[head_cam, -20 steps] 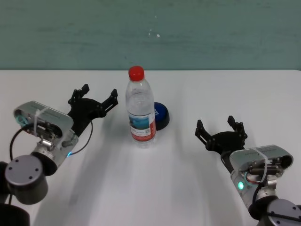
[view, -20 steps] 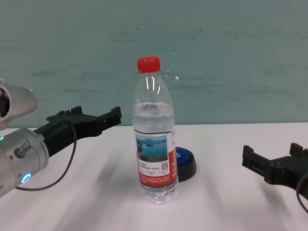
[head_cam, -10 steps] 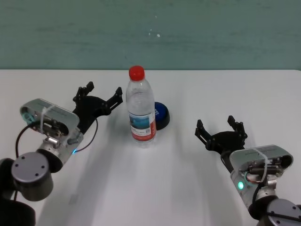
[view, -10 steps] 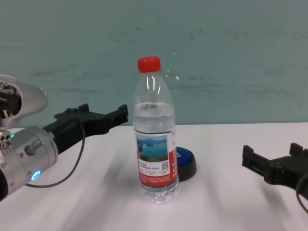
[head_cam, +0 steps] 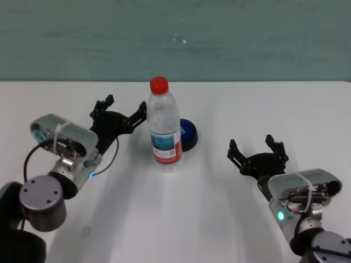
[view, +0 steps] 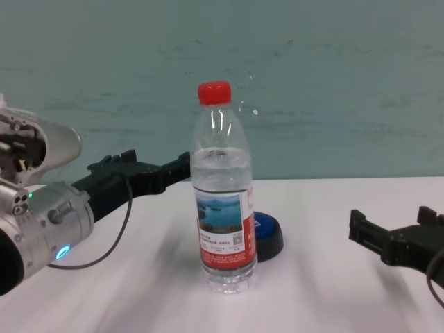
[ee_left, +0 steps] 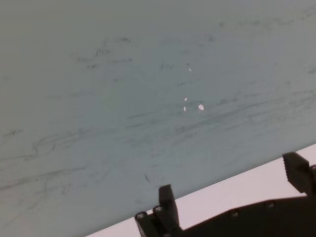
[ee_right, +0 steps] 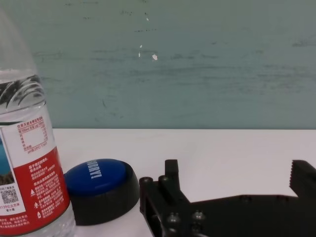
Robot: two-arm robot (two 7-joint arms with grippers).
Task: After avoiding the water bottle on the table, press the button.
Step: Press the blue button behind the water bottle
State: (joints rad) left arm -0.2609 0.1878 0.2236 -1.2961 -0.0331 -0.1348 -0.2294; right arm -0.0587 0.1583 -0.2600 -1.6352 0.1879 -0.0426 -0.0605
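The water bottle [head_cam: 164,129] stands upright mid-table, with a red cap and a lake label. It also shows in the chest view [view: 223,208] and the right wrist view [ee_right: 29,163]. The blue button [head_cam: 188,133] sits just behind it to the right, partly hidden by it in the chest view [view: 268,232], plain in the right wrist view [ee_right: 98,180]. My left gripper [head_cam: 124,108] is open and empty, raised just left of the bottle, one fingertip close to the bottle's side [view: 156,166]. Its wrist view [ee_left: 232,190] shows only wall and table edge. My right gripper [head_cam: 252,145] [view: 395,225] is open, empty and low, right of the button [ee_right: 237,180].
The white table [head_cam: 181,208] spreads wide around the bottle and button. A teal wall [head_cam: 175,38] runs along its far edge. Nothing else stands on the table.
My left arm has moved right and forward, bringing its open gripper close to the bottle's left side. The bottle, the button and my right arm have not moved.
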